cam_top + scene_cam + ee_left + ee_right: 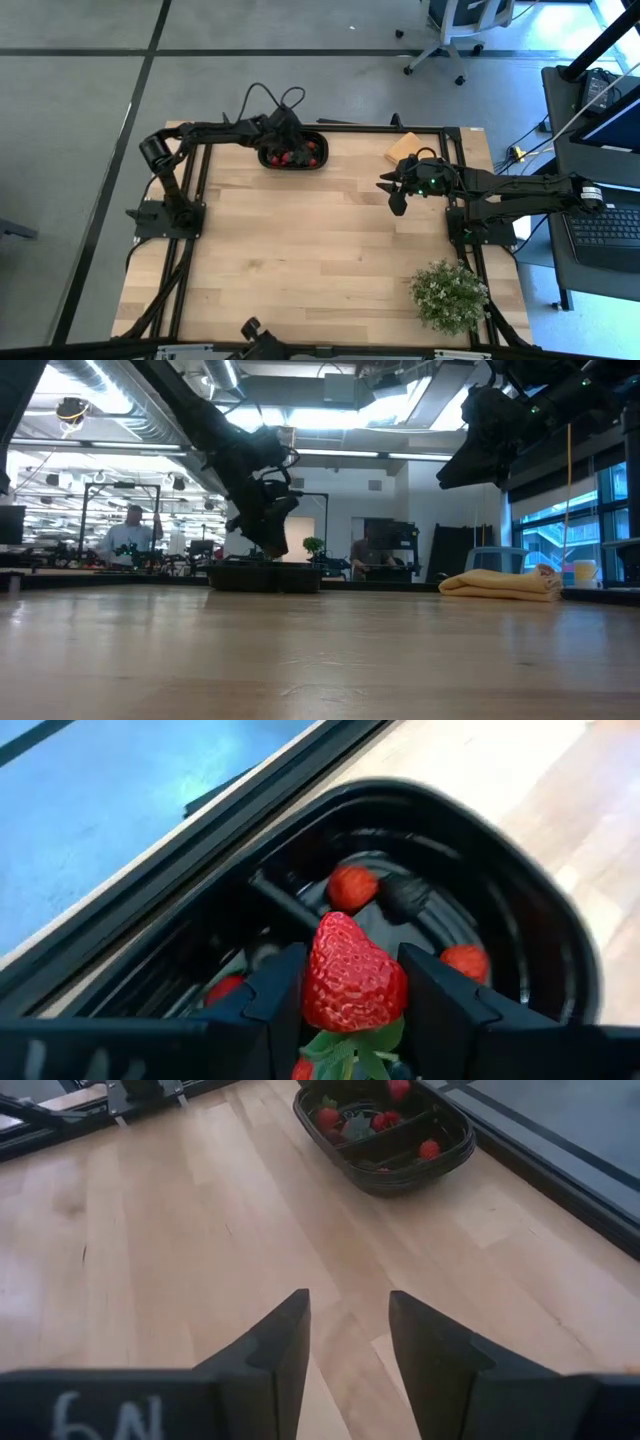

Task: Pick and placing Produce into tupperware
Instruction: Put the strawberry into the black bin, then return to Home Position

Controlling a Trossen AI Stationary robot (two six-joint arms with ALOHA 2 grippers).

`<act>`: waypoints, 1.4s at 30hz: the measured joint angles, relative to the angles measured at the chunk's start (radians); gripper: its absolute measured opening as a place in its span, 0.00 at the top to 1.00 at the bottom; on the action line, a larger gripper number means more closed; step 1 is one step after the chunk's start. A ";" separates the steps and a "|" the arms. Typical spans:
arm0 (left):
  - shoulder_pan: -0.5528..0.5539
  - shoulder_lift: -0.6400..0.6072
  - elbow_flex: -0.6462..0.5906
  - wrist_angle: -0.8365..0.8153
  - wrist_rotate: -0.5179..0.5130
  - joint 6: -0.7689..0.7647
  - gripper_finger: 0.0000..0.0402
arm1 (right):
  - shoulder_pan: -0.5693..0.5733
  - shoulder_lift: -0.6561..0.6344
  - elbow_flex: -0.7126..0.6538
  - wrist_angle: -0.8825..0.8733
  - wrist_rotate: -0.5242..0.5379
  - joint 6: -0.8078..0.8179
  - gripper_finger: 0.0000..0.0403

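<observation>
**Strawberry over the tub, release pending**

I'm at the placing step. My left claw [350, 1010] is clamped on a red strawberry [350, 978] and hangs just above the black tupperware [293, 158] at the tabletop's [300, 260] far edge, other fruit already inside. Next I judge: lower slightly, part the fingers over a free spot. Right claw [348, 1342] waits over bare wood, fingers apart, empty.
</observation>
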 joint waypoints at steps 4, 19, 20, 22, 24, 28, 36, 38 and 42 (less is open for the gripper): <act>0.005 0.000 -0.041 -0.001 -0.004 -0.043 0.65 | 0.000 0.000 0.000 0.000 -0.001 -0.023 0.65; 0.005 0.000 -0.091 0.004 -0.005 -0.077 0.65 | -0.037 0.000 0.000 0.000 -0.001 -0.023 0.65; 0.005 0.000 -0.091 0.004 -0.005 -0.077 0.65 | -0.037 0.000 0.000 0.001 -0.001 -0.022 0.65; 0.005 -0.001 -0.091 0.004 -0.005 -0.077 0.65 | -0.037 0.000 0.000 0.001 -0.001 -0.021 0.65; 0.005 -0.008 -0.091 0.001 -0.003 -0.076 0.65 | -0.037 0.000 0.000 0.004 -0.001 -0.019 0.65; 0.003 -0.022 -0.092 0.002 0.001 -0.067 0.65 | -0.037 0.000 0.000 0.013 -0.002 -0.018 0.65; 0.003 -0.041 -0.091 -0.003 0.002 -0.065 0.57 | -0.037 0.000 0.000 0.023 -0.002 -0.020 0.65; 0.003 -0.041 -0.091 -0.008 0.003 -0.065 0.52 | -0.037 0.000 0.000 0.023 -0.002 -0.020 0.65; 0.003 -0.041 -0.091 -0.015 0.003 -0.073 0.43 | -0.037 0.000 0.000 0.023 -0.002 -0.020 0.65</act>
